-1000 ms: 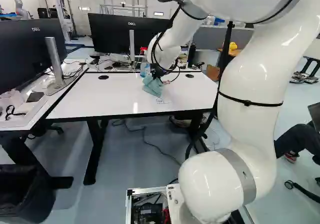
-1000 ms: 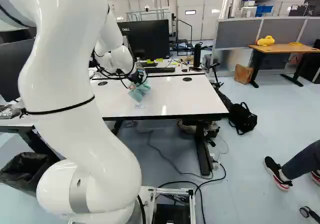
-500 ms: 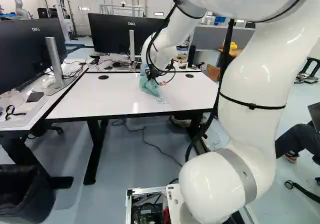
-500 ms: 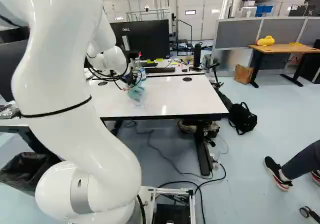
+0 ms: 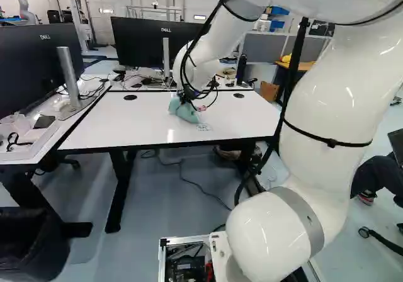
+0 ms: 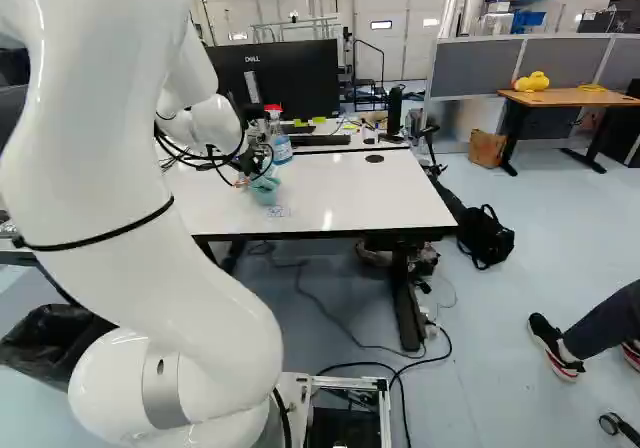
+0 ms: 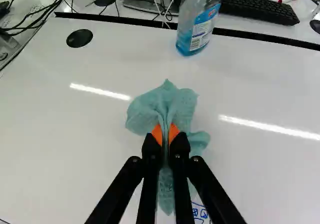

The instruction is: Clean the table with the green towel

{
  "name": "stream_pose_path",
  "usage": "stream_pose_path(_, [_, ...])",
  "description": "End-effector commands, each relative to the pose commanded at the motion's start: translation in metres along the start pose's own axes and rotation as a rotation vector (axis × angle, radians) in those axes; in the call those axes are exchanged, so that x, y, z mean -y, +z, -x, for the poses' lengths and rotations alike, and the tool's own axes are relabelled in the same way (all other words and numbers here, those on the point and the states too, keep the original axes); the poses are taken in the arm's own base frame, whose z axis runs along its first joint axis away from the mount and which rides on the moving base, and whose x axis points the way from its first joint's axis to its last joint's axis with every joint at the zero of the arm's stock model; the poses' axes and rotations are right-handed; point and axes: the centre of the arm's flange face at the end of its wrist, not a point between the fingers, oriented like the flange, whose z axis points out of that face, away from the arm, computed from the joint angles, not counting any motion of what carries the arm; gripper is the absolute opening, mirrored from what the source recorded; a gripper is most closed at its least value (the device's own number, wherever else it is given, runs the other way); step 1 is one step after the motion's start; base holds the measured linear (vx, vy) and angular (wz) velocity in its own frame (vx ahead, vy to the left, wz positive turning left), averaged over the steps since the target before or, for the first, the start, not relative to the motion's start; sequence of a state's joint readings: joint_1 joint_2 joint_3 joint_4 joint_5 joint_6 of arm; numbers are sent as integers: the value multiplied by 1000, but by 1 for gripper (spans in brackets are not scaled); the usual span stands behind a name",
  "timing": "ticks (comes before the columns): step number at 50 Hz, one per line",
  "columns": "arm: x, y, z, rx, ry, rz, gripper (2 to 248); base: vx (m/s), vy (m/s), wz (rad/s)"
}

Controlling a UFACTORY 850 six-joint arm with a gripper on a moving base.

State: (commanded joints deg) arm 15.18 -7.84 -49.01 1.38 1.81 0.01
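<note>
At the end of my arm the gripper [image 5: 187,99] is over the white table [image 5: 113,128] in the left base view. In the wrist view both orange pads of the gripper [image 7: 165,135] pinch the green towel [image 7: 167,104] between them. The towel, bunched at the pads, spreads ahead of and under the fingers against the tabletop. Blue marker writing [image 7: 200,213] shows on the table beside the fingers, partly covered by them and the towel.
A spray bottle with blue liquid [image 7: 199,21] stands on the table ahead of the gripper. Beyond the table's far edge are a keyboard [image 7: 257,6], monitors [image 5: 148,43] and cables. Another robot [image 5: 24,2] stands far back. A black bin [image 5: 31,244] is at the near left.
The arm has swung left in both base views, carrying the towel across the table with it. In the right base view the spray bottle has come out from behind the arm. The base has not moved.
</note>
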Motion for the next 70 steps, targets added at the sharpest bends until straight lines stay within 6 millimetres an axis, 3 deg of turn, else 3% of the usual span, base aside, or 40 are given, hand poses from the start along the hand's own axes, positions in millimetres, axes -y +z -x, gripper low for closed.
stream_pose_path(24, [0,-1,-1,-2,0,0,35,0,0,0])
stream_pose_path(47, [5,-29,-7,-50,-7,-9,35,0,0,0])
stream_pose_path(70, [14,-47,12,-48,-22,-22,35,0,0,0])
